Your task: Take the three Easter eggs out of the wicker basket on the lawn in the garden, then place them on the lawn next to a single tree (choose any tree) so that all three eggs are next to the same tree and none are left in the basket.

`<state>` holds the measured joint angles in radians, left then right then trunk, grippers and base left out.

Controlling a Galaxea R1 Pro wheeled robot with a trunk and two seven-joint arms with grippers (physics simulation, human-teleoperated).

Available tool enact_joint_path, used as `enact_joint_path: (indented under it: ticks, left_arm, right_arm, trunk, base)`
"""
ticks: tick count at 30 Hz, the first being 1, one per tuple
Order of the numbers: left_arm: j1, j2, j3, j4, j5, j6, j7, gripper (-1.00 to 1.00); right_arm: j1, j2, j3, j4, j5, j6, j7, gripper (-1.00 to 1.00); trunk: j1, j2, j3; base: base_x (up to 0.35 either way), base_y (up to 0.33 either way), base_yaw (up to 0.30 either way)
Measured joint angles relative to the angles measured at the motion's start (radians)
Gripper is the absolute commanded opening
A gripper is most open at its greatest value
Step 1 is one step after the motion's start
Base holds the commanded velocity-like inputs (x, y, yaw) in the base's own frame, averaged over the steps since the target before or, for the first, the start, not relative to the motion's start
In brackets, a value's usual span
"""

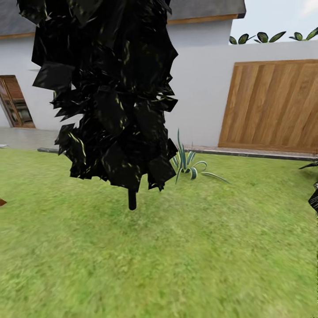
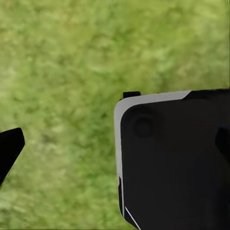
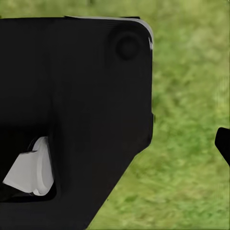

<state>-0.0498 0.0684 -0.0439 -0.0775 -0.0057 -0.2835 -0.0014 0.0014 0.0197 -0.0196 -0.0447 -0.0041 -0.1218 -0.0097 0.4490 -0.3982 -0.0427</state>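
The Easter eggs and the wicker basket are out of view. Bright green lawn (image 1: 176,256) spreads across the lower head view. My left gripper (image 2: 115,153) hangs over grass (image 2: 62,72) with one dark fingertip (image 2: 10,146) at the picture's edge, open and empty. My right gripper (image 3: 115,148) is also over grass (image 3: 187,96), with a fingertip (image 3: 223,143) at the far edge, and it too is open and empty. A black part of my own body (image 2: 172,163) (image 3: 76,86) crowds both wrist views.
A dark cone-shaped tree (image 1: 110,88) on a thin stem (image 1: 132,199) stands close ahead. A spiky blue-green plant (image 1: 187,163) grows behind it. The white house wall (image 1: 198,79), a wooden gate (image 1: 274,106) and grey paving (image 1: 22,138) bound the far side. Dark foliage (image 1: 314,196) pokes in at the right.
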Motion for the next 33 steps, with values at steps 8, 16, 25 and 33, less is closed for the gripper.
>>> enact_joint_path:
  ticks: [8, 16, 25, 33]
  left_arm:
    - [0.0, 0.0, -0.002, 0.0, 0.0, -0.001, 0.0, 1.0]
    - [0.001, 0.002, -0.003, 0.0, -0.005, -0.003, -0.004, 1.0]
    - [0.0, 0.002, -0.003, 0.0, -0.005, -0.003, -0.004, 1.0]
    - [0.0, 0.002, -0.003, 0.0, -0.005, -0.003, -0.004, 1.0]
  right_arm:
    - [0.0, 0.004, 0.003, -0.001, 0.001, 0.001, 0.0, 1.0]
    - [0.0, 0.005, 0.001, -0.003, 0.0, 0.002, 0.005, 1.0]
    - [0.0, 0.0, 0.001, -0.003, 0.0, 0.003, 0.006, 1.0]
    - [0.0, 0.0, 0.001, -0.003, 0.0, 0.003, 0.006, 1.0]
  trunk:
    - [0.0, 0.0, 0.003]
    - [0.0, 0.0, 0.003]
    - [0.0, 0.0, 0.003]
    - [0.0, 0.0, 0.003]
  base:
    - [0.232, 0.255, -0.06]
    - [0.087, 0.091, -0.004]
    - [0.0, 0.0, 0.0]
    - [0.0, 0.0, 0.0]
